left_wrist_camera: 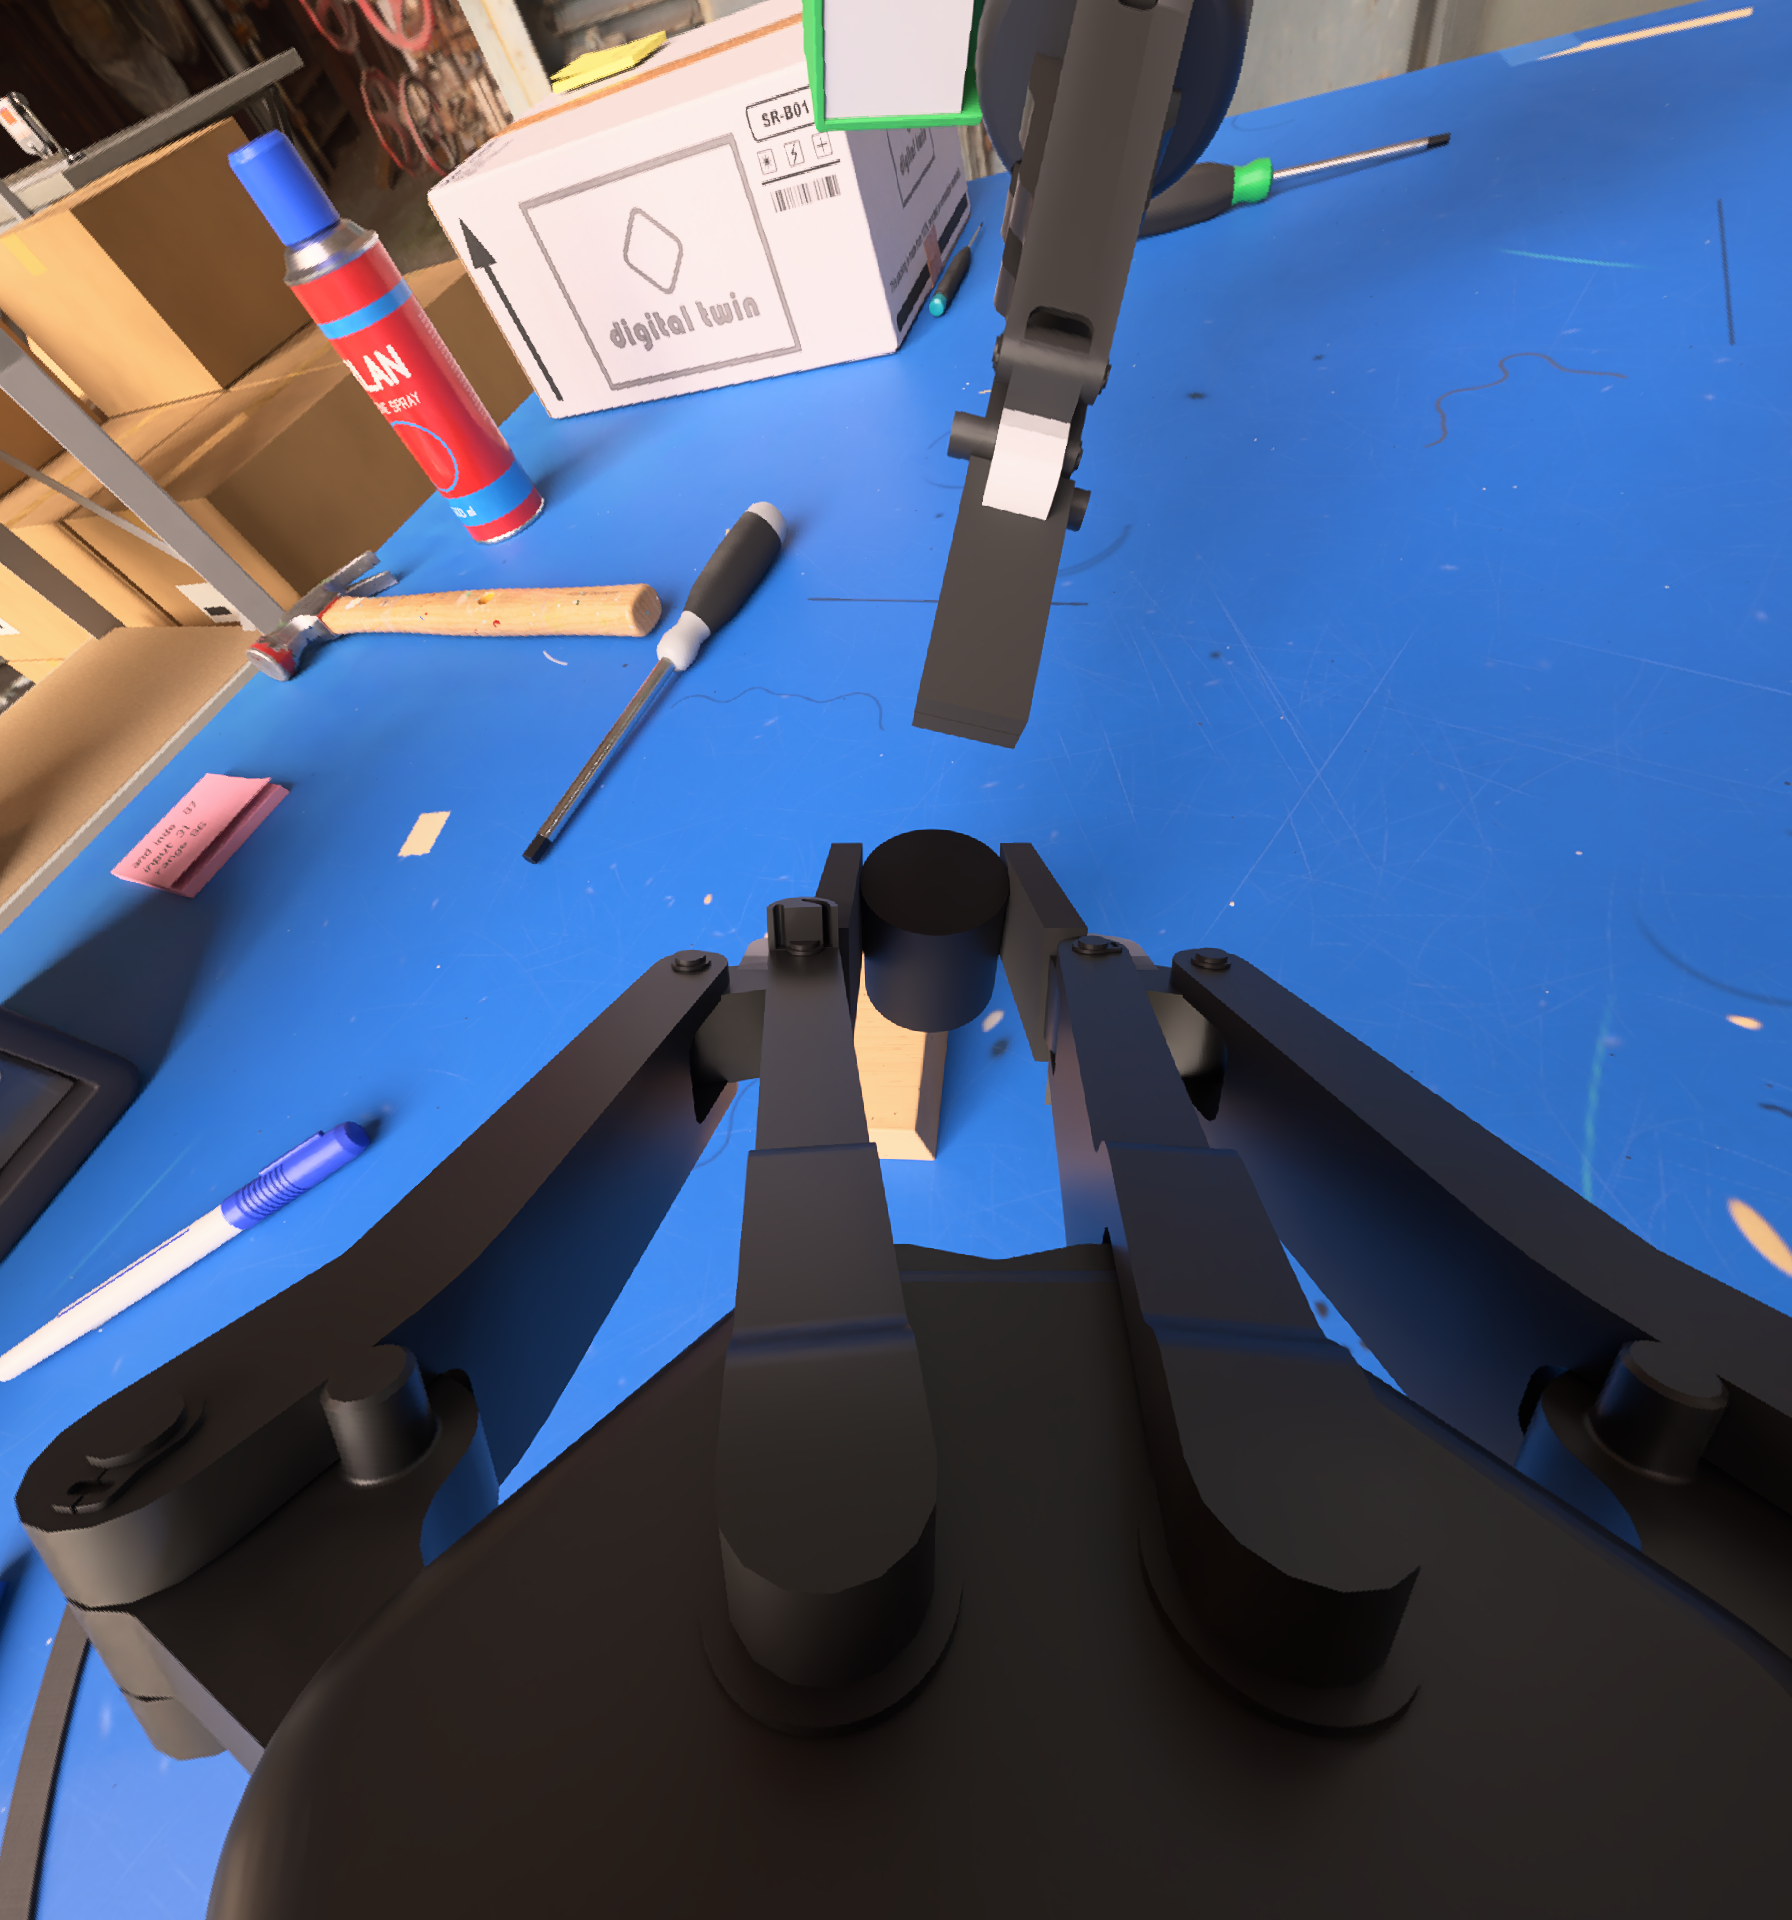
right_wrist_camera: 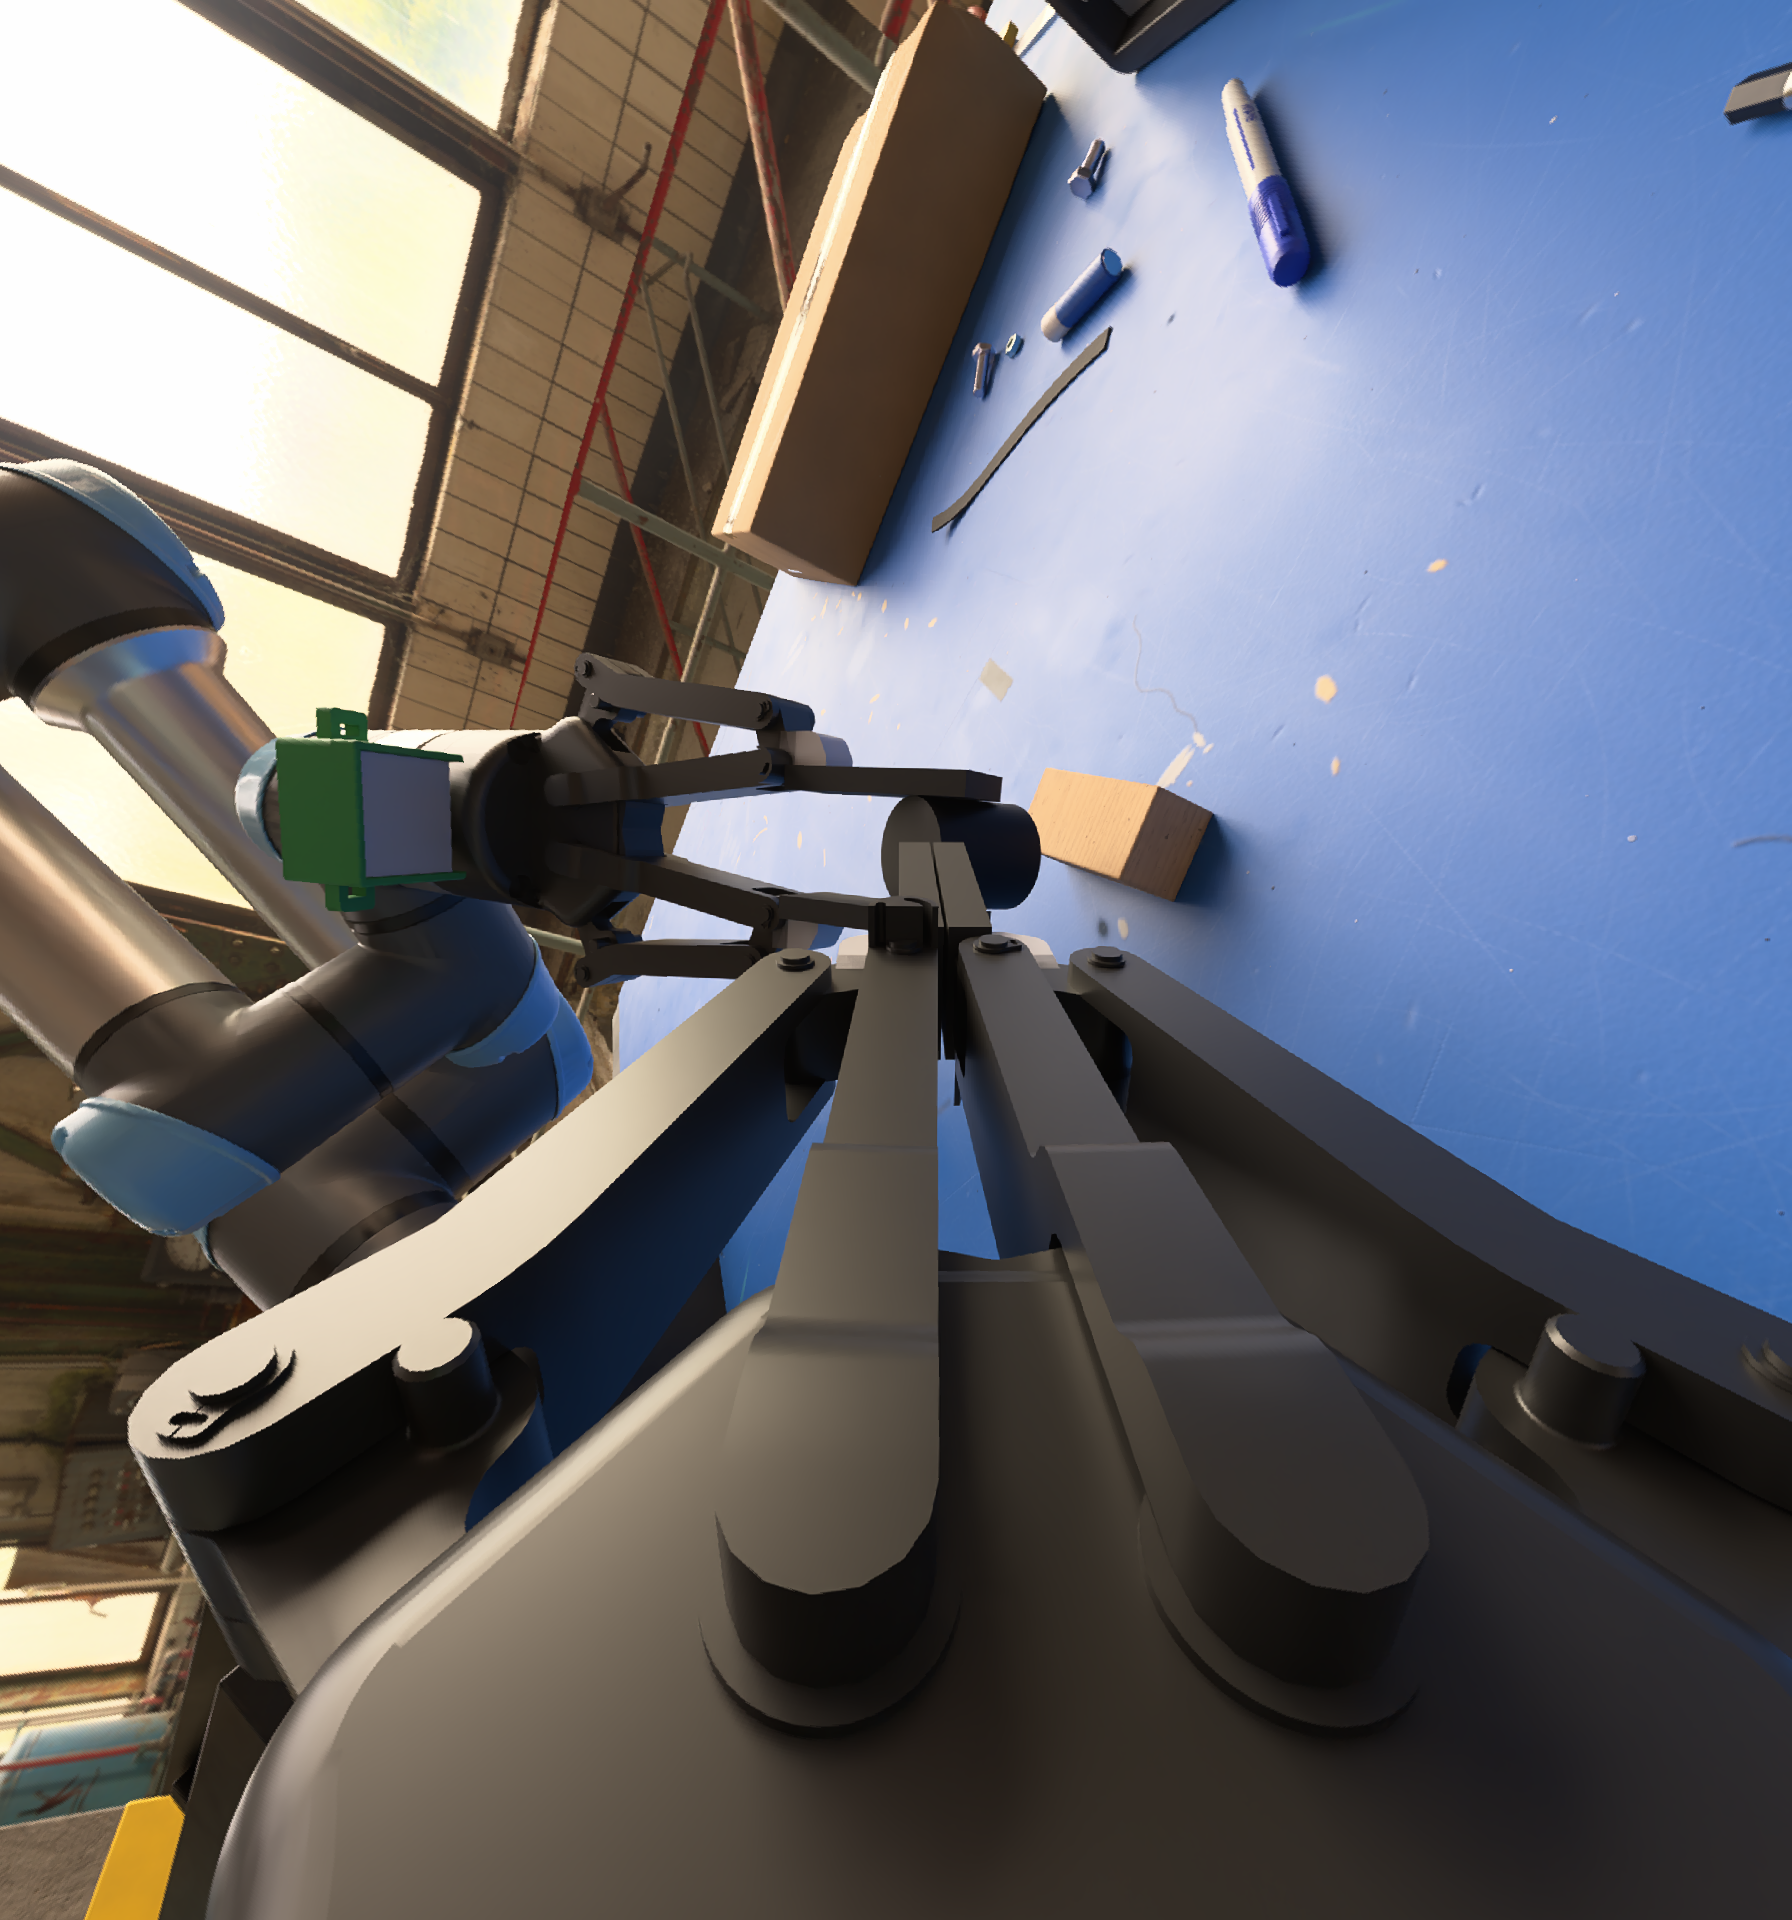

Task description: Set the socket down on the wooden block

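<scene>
The dark cylindrical socket (left_wrist_camera: 931,935) stands upright between the fingers of my left gripper (left_wrist_camera: 931,864), which is shut on it. Its lower end is on or just above the top of the pale wooden block (left_wrist_camera: 902,1086) on the blue table; I cannot tell whether they touch. In the right wrist view the socket (right_wrist_camera: 996,831) meets the end of the block (right_wrist_camera: 1120,831), with the left gripper's upper finger (right_wrist_camera: 902,781) against it. My right gripper (right_wrist_camera: 933,868) is shut and empty, close beside the socket. It also shows in the left wrist view (left_wrist_camera: 970,717), hanging just beyond the socket.
A black-handled screwdriver (left_wrist_camera: 663,644), a hammer (left_wrist_camera: 456,613), a red spray can (left_wrist_camera: 404,343) and a white carton (left_wrist_camera: 684,260) lie beyond the block to the left. A pink note (left_wrist_camera: 201,831) and a marker (left_wrist_camera: 196,1236) lie left. A cardboard box (right_wrist_camera: 871,312) stands at the table edge.
</scene>
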Robot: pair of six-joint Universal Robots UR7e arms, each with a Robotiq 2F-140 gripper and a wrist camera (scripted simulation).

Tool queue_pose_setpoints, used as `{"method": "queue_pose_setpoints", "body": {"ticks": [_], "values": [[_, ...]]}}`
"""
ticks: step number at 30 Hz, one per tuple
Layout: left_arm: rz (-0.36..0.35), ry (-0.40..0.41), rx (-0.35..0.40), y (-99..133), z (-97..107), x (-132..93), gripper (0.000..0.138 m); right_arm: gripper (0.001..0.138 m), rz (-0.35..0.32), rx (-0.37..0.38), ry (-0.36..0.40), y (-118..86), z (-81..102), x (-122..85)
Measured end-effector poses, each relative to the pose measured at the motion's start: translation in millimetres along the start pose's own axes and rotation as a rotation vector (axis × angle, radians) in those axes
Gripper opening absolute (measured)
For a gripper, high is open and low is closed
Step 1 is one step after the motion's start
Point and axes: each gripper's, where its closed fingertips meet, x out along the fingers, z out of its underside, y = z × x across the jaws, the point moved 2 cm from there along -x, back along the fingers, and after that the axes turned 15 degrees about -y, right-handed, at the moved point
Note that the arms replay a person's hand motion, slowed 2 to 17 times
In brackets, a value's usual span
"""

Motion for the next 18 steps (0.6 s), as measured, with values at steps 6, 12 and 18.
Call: {"method": "queue_pose_setpoints", "body": {"ticks": [6, 12, 18], "values": [[-0.003, 0.0, 0.0, -0.2, -0.1, -0.1, 0.035, 0.001, 0.004, 0.002, 0.001, -0.3, -0.4, -0.1], [-0.009, 0.0, -0.002, -1.3, 0.1, -0.4, 0.035, 0.001, 0.012, 0.004, -0.001, 0.1, -0.3, -0.4], [-0.015, 0.0, -0.001, -1.9, 0.2, -0.6, 0.035, 0.001, 0.013, 0.007, 0.001, 0.1, -0.6, -0.6]]}}
